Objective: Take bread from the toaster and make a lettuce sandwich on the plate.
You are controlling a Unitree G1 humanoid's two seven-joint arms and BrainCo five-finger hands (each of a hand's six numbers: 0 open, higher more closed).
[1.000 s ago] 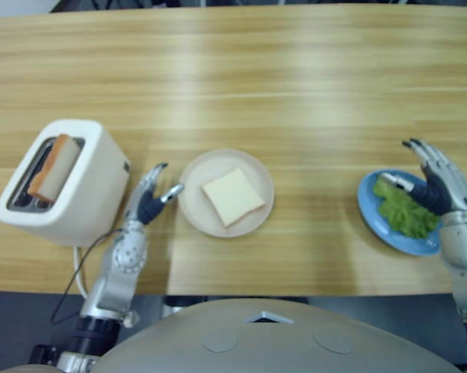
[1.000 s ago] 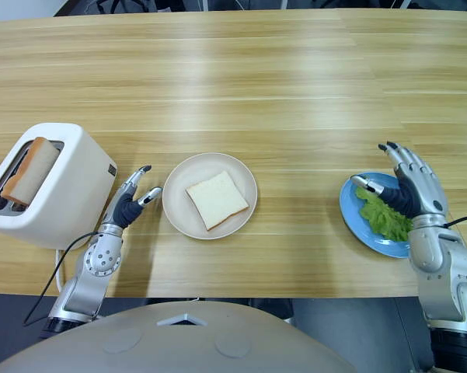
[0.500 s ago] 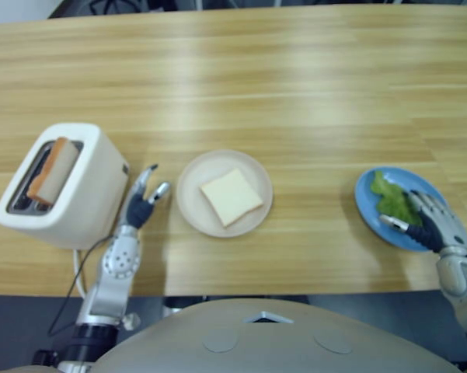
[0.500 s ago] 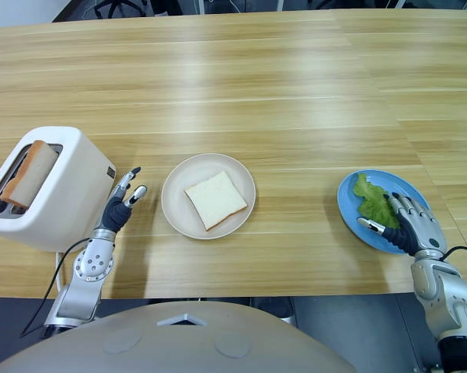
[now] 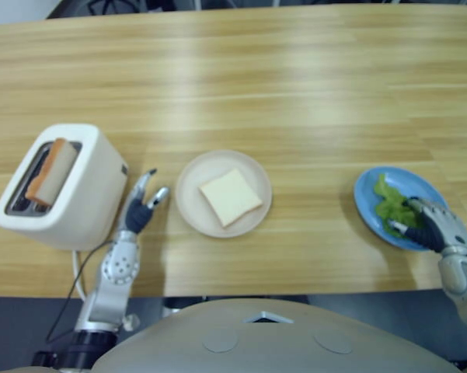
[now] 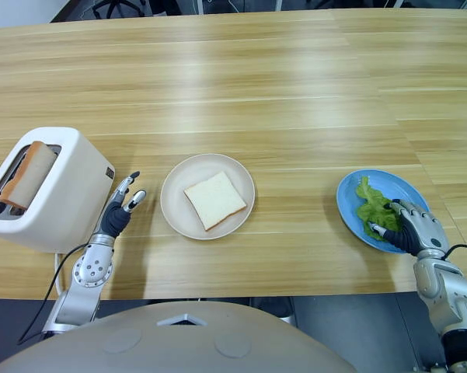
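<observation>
Bread (image 6: 211, 200) count? asks the first observer.

Second observer: One slice lies flat on the beige plate (image 6: 171, 220), about at its middle. A second slice (image 6: 27, 175) stands in the slot of the toaster (image 6: 62, 210), at the left near the front edge of the table (image 6: 256, 93).

First: Lettuce?

Second: Lettuce (image 6: 371, 210) sits on the blue plate (image 6: 396, 180) at the right, well apart from the beige plate. None is on the bread.

First: Hands?

Second: The right hand (image 6: 413, 231) is at the near rim of the blue plate, with its fingers (image 6: 382, 231) curled onto the near edge of the lettuce. The leaf lies on the plate, not lifted. The left hand (image 6: 118, 216) is between the toaster and the beige plate, just beside the toaster. Its fingers are spread and it holds nothing.

First: Progress, as a judgement?

Second: About a third done, since the base slice is laid. Left to do: carry the lettuce onto that slice, then pull the second slice from the toaster and set it on top.
</observation>
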